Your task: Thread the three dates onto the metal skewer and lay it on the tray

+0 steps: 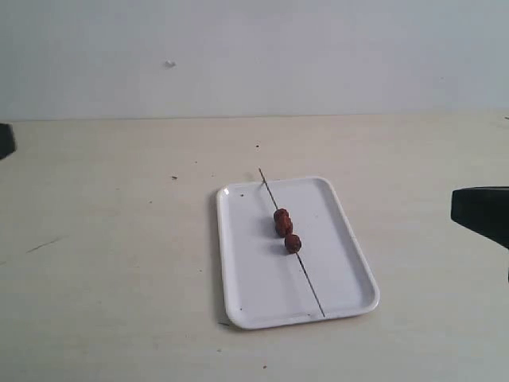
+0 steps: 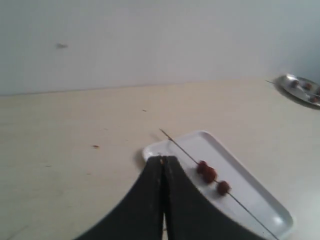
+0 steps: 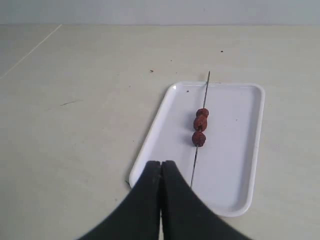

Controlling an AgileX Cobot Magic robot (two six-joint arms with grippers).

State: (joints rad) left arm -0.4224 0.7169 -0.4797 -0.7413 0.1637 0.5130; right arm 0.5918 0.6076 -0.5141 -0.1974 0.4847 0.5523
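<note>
The white tray (image 1: 342,270) lies mid-table. Across it rests the thin metal skewer (image 1: 312,284), its far tip past the tray's rim. Three dark red dates (image 1: 284,224) sit on the rod near its middle, two touching and one slightly apart. The left wrist view shows the tray (image 2: 250,185), skewer (image 2: 181,148) and dates (image 2: 209,174) beyond my left gripper (image 2: 163,159), which is shut and empty. The right wrist view shows the tray (image 3: 235,165), skewer (image 3: 205,92) and dates (image 3: 200,124) ahead of my right gripper (image 3: 161,163), also shut and empty. Both grippers stand back from the tray.
A metal dish (image 2: 300,89) holding a few dark fruits sits at the table's far edge in the left wrist view. A dark part of the right arm (image 1: 481,213) shows at the exterior view's right edge, a dark part of the left arm (image 1: 5,140) at its left edge.
</note>
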